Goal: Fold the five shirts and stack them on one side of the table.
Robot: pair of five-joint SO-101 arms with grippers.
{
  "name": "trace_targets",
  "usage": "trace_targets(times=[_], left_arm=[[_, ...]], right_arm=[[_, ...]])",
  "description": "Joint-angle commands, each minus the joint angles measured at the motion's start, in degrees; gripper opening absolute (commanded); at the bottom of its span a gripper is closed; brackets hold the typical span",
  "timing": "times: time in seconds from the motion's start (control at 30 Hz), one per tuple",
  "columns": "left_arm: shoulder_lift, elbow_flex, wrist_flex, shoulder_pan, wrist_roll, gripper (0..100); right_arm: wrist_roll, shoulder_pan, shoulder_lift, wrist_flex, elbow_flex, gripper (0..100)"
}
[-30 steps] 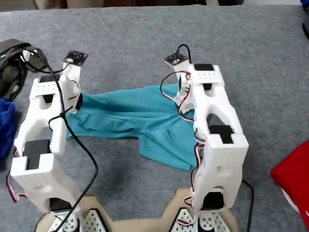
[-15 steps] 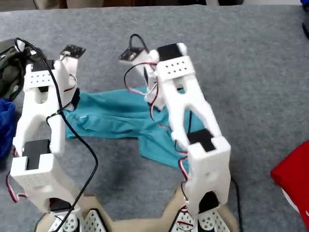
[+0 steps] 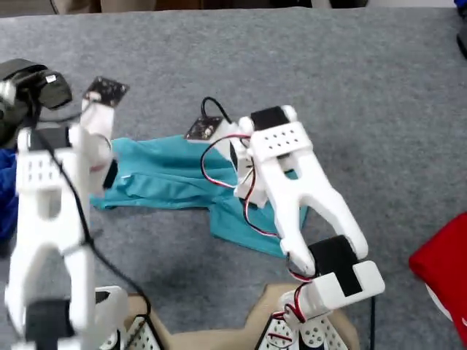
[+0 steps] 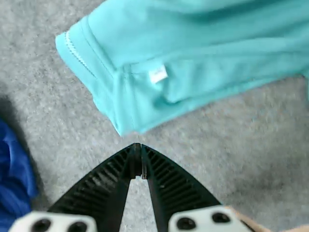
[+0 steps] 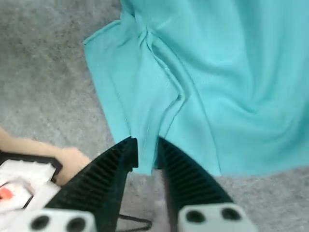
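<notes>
A teal shirt (image 3: 168, 179) lies spread and creased on the grey table (image 3: 365, 95). My right gripper (image 5: 145, 144) is low over the shirt's (image 5: 227, 87) edge. Its fingers stand nearly together with teal cloth below them, and creases run in toward the tips. In the high view this gripper (image 3: 232, 157) sits over the middle of the shirt. My left gripper (image 4: 136, 149) is shut and holds nothing. It hangs over bare table just off the shirt's (image 4: 203, 58) collar end, where a small white tag shows. From above it (image 3: 108, 173) sits at the shirt's left end.
A blue shirt (image 3: 6, 191) lies at the table's left edge, close to the left gripper (image 4: 12, 186). A dark olive garment (image 3: 9, 120) sits at the far left. A red shirt (image 3: 441, 262) lies at the right edge. Open grey table stretches behind and to the right.
The right arm has swung left from the shirt's right side to over its middle. The left arm has risen and drawn back, and shows blurred.
</notes>
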Motion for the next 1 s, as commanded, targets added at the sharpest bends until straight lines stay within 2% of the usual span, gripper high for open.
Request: trace_targets(times=[0.0,0.27,0.4,0.73,0.8,0.9,0.97], left_arm=[[-13.67,8.26,0.44,0.53,-1.58,2],[-32.57,21.54,0.44,-6.33,-2.29,2],[-37.76,26.02,0.53,-9.58,-5.98,2],[-41.54,31.12,3.16,-10.29,-6.59,2],[-41.54,31.3,3.43,-10.46,-6.59,2],[-41.54,31.3,3.87,-10.64,-6.59,2],[-41.54,31.21,4.22,-10.64,-6.59,2]], right_arm=[[-2.37,0.84,-3.3,-5.54,3.38,12.8],[-7.82,-0.75,3.12,-11.69,4.09,12.9],[-9.49,-0.75,7.34,-12.22,1.1,12.9],[-9.58,-5.14,12.18,-12.13,-0.92,12.5],[-9.58,-5.41,12.18,-12.13,-0.84,9.7],[-9.58,-5.32,12.18,-12.13,-1.01,0.3],[-9.58,-5.23,11.82,-11.6,-0.84,1.2]])
